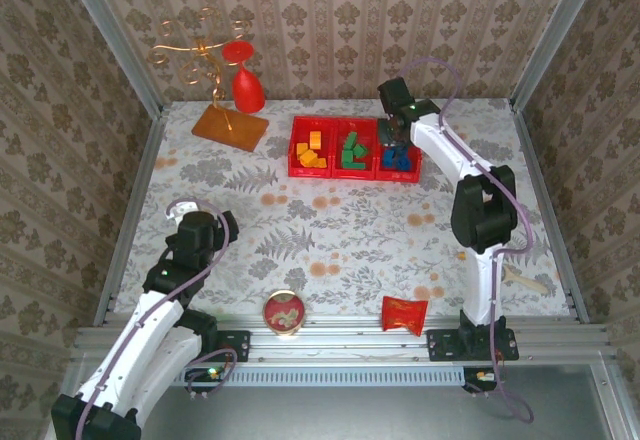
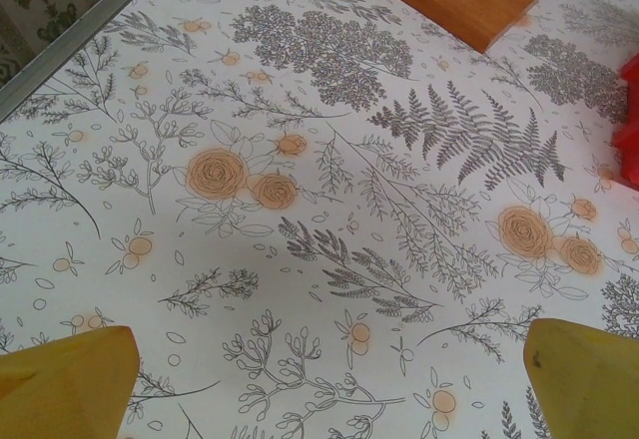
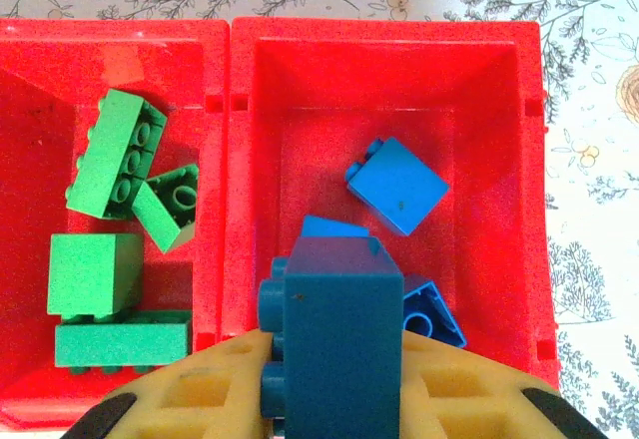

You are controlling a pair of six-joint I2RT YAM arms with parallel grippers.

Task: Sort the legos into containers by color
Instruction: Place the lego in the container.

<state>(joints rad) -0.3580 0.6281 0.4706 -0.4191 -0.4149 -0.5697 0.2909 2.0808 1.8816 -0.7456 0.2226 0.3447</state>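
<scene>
1. The containers [image 1: 335, 173] sit near the far edge of the table [image 1: 340, 250], about midway along it. Yellow-orange legos [image 1: 311, 150] lie in the left bin, green legos [image 1: 351, 150] in the middle one and blue legos [image 1: 400, 160] in the right one.
2. The right gripper [image 3: 334, 394] is clenched on a dark blue block [image 3: 344, 319] and hangs over the right bin, just above the blue ones.
3. The left gripper [image 2: 329, 384] hangs spread wide, holding nothing, over bare table toward the left edge.
4. Every other block I can make out lies in a bin of its own colour, so the sorting looks nearly complete. What seems left is releasing this block into the blue bin.
</scene>
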